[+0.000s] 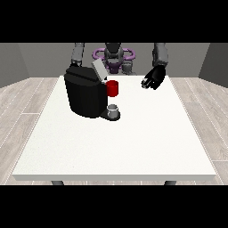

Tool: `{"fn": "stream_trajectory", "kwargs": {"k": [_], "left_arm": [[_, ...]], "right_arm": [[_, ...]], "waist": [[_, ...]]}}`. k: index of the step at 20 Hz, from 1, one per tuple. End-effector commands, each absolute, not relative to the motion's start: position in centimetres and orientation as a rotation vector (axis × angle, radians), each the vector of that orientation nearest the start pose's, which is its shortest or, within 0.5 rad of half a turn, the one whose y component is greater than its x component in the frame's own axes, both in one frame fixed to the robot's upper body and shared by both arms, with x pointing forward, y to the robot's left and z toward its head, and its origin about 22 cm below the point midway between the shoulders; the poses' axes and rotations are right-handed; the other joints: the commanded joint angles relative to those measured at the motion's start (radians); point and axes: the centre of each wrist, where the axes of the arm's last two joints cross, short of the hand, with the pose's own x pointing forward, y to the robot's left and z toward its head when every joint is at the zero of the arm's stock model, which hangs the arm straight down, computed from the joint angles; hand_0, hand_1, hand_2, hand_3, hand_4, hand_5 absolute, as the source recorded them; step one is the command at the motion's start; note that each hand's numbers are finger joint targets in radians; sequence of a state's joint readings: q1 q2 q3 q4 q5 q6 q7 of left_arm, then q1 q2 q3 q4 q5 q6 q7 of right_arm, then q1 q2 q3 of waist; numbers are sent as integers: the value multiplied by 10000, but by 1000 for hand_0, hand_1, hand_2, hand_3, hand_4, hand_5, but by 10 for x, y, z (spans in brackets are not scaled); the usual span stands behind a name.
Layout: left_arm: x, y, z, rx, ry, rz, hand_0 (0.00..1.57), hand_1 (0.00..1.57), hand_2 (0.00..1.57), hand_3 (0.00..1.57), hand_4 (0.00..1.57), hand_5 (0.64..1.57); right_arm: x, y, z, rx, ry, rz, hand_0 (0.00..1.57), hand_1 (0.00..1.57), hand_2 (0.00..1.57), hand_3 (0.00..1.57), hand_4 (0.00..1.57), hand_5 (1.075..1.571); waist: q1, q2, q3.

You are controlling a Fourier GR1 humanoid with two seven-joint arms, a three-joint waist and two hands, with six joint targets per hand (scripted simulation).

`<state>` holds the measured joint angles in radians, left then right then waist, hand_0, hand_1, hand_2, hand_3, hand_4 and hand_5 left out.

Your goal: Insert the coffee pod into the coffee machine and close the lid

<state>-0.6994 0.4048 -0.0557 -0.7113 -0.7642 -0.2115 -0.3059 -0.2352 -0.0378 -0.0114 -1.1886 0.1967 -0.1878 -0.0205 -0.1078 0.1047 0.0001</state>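
The hand (pixel 154 78) at the view's right has its fingers curled around a small pod (pixel 144 83), held above the white table (pixel 116 142), well apart from the black coffee machine (pixel 84 95), whose lid (pixel 99 69) stands open beside its red pod holder.

On my worktop (pixel 133 147) I count one coffee machine (pixel 84 95) with a red pod holder, one grey cup (pixel 113 109).
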Motion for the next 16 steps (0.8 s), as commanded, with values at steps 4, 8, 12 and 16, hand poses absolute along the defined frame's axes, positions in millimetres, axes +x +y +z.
{"fn": "stream_trajectory", "kwargs": {"k": [4,8,12,16], "left_arm": [[419,254,82,5028,-13611,-12310,1402,1402,1390,1329,542,1571],[428,242,107,4877,-13609,-12575,1418,1418,1400,1334,534,1571],[431,231,116,4725,-13827,-12607,1340,1340,1372,1351,562,1571],[447,239,179,4821,-14690,-11876,956,956,1160,1358,517,1571]], "right_arm": [[300,-210,-37,-2601,-14419,1812,0,0,0,0,0,1571],[297,-217,-41,-2467,-14617,1589,0,0,0,0,0,1571],[297,-207,-32,-1939,-14501,1787,0,0,0,0,0,1571],[300,-182,-26,-1777,-15474,1655,0,0,0,0,0,1571]], "waist": [[-135,-255,0],[-342,-315,1],[-645,-711,-1],[-767,-99,0]]}}
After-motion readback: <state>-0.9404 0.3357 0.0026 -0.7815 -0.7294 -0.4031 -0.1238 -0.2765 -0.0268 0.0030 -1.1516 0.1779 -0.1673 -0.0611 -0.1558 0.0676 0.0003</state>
